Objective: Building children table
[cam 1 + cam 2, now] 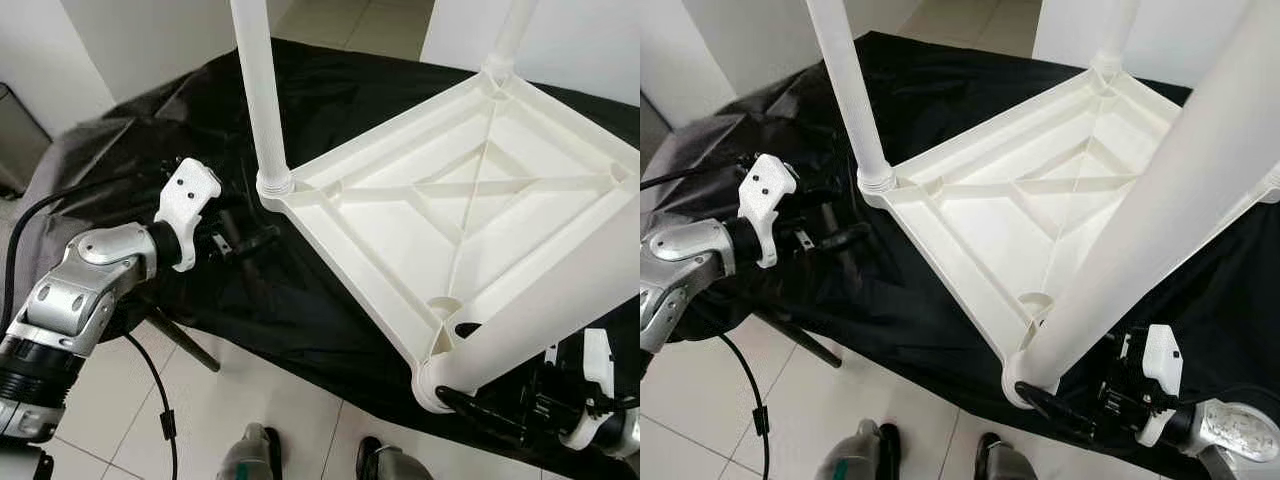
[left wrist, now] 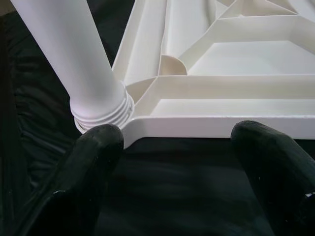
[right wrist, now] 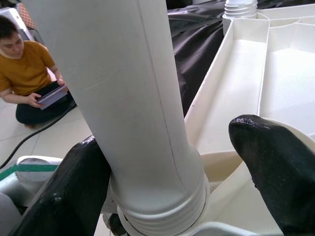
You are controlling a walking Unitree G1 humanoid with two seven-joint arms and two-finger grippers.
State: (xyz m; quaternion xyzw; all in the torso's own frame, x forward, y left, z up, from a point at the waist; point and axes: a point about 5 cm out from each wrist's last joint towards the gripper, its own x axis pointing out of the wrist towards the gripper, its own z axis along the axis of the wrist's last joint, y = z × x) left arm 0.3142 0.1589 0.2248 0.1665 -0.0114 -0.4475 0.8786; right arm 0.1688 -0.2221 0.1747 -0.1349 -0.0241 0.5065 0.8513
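Table top [image 1: 470, 215]: white plastic, lay upside down on the black cloth [image 1: 300, 300] covering the counter, ribbed underside facing up.
Legs: one leg [image 1: 262, 95] stood screwed into the far-left corner, another [image 1: 510, 35] at the far corner, a third [image 1: 1160, 210] rose from the near corner.
Left gripper [image 2: 167, 147]: hovered just beside the far-left corner, fingers [image 2: 93, 157] spread apart, touching nothing.
Right gripper [image 3: 172, 162]: at the near corner, fingers [image 3: 275, 162] spread either side of the third leg's threaded base; one finger touched the leg, the other stood apart.
Around: a black cable [image 1: 150, 385] hung over the tiled floor [image 1: 250, 400].
Right wrist view: a person [image 3: 24, 73] in a mustard shirt sat on the floor holding a tablet.
Writing: none readable.
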